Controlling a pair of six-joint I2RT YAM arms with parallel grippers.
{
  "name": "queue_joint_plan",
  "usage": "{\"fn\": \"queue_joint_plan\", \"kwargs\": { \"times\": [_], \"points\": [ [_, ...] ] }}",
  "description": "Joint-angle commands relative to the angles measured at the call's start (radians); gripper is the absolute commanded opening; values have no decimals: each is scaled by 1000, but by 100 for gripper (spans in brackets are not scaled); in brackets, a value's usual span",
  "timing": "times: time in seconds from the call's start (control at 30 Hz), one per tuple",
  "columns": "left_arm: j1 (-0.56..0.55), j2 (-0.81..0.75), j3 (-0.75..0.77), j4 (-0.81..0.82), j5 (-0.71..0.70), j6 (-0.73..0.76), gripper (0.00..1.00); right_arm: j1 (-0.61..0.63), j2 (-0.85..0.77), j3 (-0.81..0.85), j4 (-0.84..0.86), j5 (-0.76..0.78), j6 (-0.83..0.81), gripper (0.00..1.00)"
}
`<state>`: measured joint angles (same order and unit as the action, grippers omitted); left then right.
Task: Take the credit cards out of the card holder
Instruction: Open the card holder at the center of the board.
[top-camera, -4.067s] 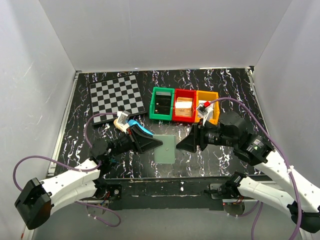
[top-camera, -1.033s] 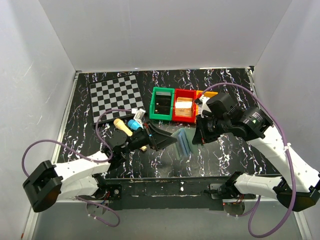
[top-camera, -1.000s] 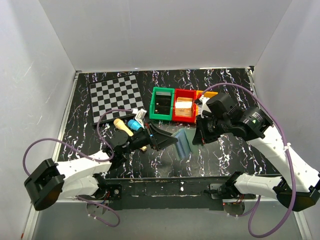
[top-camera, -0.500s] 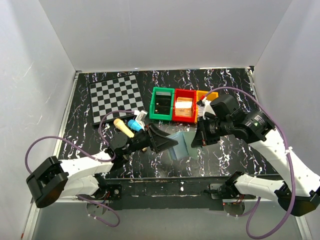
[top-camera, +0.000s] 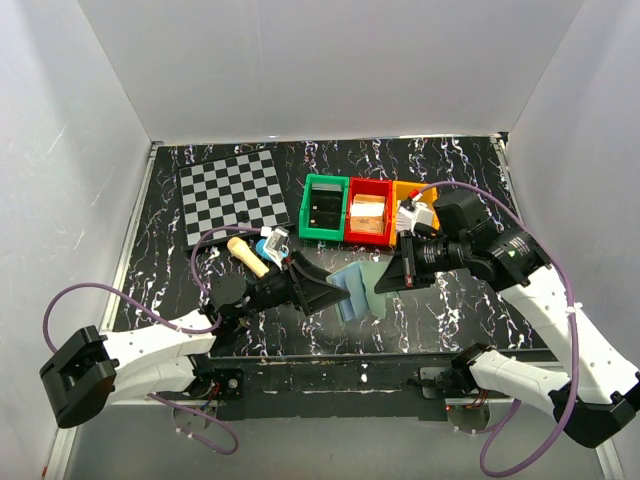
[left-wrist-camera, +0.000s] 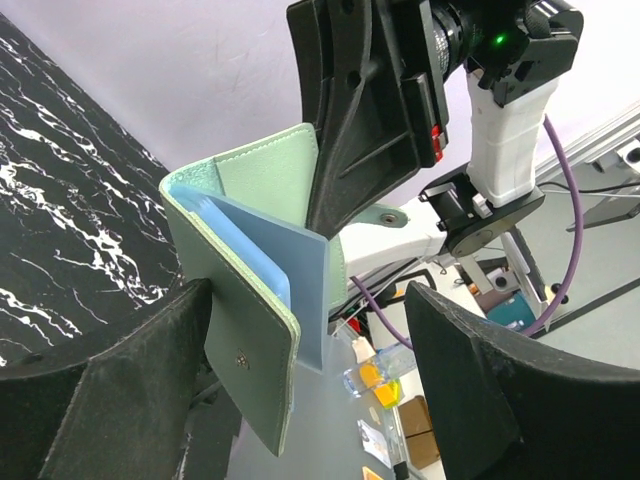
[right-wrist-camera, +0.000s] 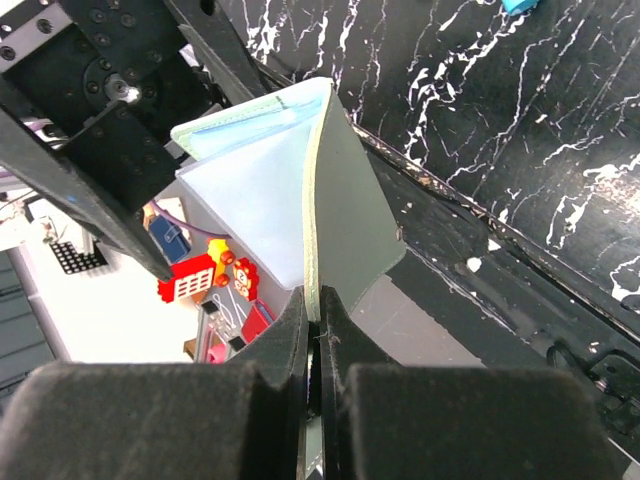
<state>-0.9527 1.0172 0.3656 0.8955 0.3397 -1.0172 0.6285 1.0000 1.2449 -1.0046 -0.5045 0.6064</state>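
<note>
Presently the card holder hangs in the air above the black marbled worktop, on the near side of the red bin and between the two arms. It stands partly open like a book, grey-green outside and pale blue-grey inside. The right pincer is pressed together on the edge of one grey-green panel, and its wrist view shows that panel's rim squeezed between the two pads. The left pincer is spread wide, one finger on either side of the other panel; whether either finger touches it I cannot tell. Farther back lie a checkered board and a green bin.
</note>
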Motion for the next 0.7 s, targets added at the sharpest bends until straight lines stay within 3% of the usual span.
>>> {"fn": "queue_joint_plan", "kwargs": {
  "times": [0.0, 0.1, 0.47, 0.67],
  "points": [
    [-11, -11, -4, -18, 5, 32, 75, -9, -21, -7, 99, -63, 32, 1],
    [-12, -11, -8, -18, 18, 37, 66, -19, -31, -41, 138, -101, 58, 1],
    [-12, -114, -20, -99, -14, 77, 65, -49, -69, -133, 245, -166, 110, 1],
    [-12, -126, -30, -104, -18, 89, 50, -50, -78, -145, 254, -169, 118, 1]
  ]
}}
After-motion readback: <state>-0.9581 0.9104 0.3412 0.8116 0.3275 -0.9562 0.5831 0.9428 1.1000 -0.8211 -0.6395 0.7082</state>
